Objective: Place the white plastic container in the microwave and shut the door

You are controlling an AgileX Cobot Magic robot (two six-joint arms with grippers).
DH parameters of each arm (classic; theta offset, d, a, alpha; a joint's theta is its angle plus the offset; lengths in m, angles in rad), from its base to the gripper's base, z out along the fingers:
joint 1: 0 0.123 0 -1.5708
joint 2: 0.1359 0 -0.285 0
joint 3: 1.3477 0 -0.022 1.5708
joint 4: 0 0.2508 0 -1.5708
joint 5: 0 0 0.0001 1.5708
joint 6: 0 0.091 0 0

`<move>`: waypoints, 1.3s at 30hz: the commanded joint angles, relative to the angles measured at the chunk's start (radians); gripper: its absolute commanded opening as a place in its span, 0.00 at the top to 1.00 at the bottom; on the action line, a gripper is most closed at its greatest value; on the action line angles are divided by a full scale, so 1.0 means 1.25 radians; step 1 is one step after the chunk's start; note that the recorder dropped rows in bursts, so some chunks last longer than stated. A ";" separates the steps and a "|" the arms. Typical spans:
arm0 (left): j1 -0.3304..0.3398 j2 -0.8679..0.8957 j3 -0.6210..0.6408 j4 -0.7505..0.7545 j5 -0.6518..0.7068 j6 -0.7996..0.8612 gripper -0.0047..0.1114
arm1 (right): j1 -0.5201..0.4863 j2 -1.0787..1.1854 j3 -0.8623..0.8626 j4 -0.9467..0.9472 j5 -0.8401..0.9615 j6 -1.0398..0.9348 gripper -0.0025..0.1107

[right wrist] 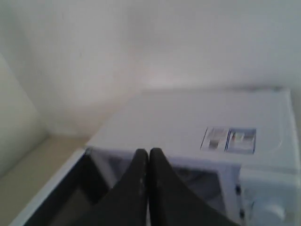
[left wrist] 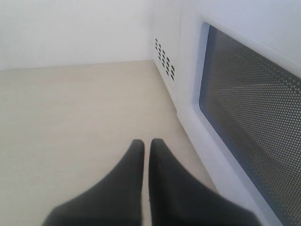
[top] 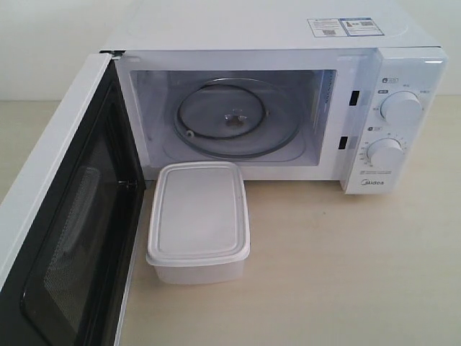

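Note:
The white plastic container (top: 199, 220) stands lidded on the table just in front of the microwave (top: 288, 32), whose cavity shows its glass turntable (top: 230, 119). The door (top: 68, 216) is swung wide open on the left. Neither gripper shows in the exterior view. My left gripper (left wrist: 146, 143) is shut and empty, low over the table on the outer side of the door (left wrist: 249, 113) near its dark window. My right gripper (right wrist: 149, 153) is shut and empty, above and in front of the microwave (right wrist: 188, 127). The container is out of both wrist views.
Two round dials (top: 401, 108) sit on the microwave's right panel, stickers (top: 346, 27) on its top. Beige tabletop (top: 346, 274) spreads to the right of the container. A white wall stands behind. Vent holes (left wrist: 164, 59) mark the microwave's side.

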 commanded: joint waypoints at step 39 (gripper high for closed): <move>0.003 0.002 0.003 -0.002 0.001 0.004 0.92 | 0.053 0.801 0.320 0.886 0.104 -0.849 0.54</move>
